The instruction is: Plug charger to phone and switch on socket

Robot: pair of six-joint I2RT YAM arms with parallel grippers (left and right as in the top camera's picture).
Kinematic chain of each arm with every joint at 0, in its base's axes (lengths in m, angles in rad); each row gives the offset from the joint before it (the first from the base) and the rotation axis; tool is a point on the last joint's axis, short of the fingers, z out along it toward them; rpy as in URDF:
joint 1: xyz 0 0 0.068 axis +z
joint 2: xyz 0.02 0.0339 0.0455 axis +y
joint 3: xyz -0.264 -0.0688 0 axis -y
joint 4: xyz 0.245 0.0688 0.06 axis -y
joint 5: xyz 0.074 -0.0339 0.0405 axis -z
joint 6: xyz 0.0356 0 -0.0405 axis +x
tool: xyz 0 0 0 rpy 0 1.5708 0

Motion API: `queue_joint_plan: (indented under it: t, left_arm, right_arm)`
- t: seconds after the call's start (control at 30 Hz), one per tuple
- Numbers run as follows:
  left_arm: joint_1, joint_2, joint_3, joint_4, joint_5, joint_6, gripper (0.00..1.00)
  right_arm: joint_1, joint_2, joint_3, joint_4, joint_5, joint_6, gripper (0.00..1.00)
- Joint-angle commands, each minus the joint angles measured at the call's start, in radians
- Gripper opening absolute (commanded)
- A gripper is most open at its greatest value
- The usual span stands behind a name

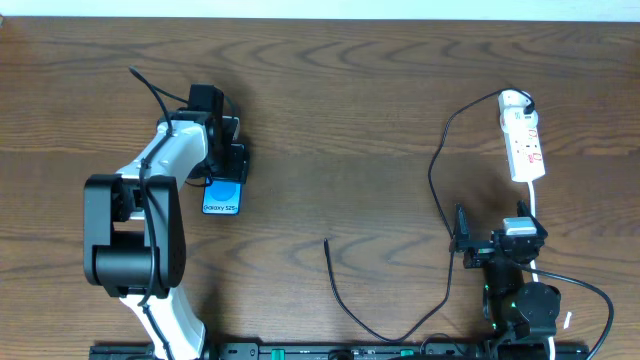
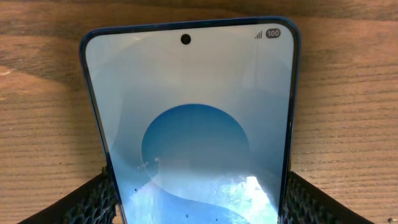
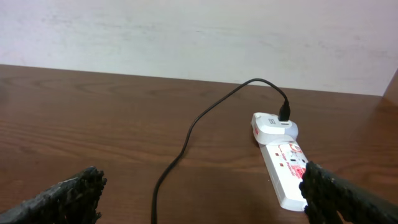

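The phone [image 1: 222, 196] lies on the table at the left, its blue screen with a darker circle facing up. It fills the left wrist view [image 2: 189, 124]. My left gripper [image 1: 228, 160] is shut on the phone, a finger pad against each long edge [image 2: 196, 205]. The charger cable [image 1: 437, 190] runs from a white adapter on the socket [image 1: 523, 135] down to a loop, and its free tip [image 1: 326, 243] lies mid-table. The socket [image 3: 286, 167] and cable [image 3: 186, 140] show in the right wrist view. My right gripper [image 1: 462, 240] is open and empty [image 3: 202, 199], just short of the socket.
The table's far edge meets a pale wall [image 3: 199, 37]. The socket's white cord [image 1: 535, 205] runs down past the right arm. The left arm's white and black body [image 1: 140, 230] stands left of the phone.
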Motion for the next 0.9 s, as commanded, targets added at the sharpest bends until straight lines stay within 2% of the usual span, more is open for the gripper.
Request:
queue_joint_plan:
  t: [0.0,0.5,0.87]
  left_arm:
    - [0.002,0.048,-0.007,-0.026,-0.029,0.01,0.07]
    - [0.002,-0.1,-0.002,-0.05,-0.029,0.009,0.08]
    - [0.002,-0.133,-0.002,-0.056,-0.029,-0.003,0.08]
  right_arm:
    - [0.008,-0.005,-0.002,-0.005,0.007,-0.012,0.99]
    - [0.008,-0.005,-0.002,-0.005,0.007,-0.012,0.99]
    - [0.008,-0.005,-0.002,-0.005,0.007,-0.012,0.99]
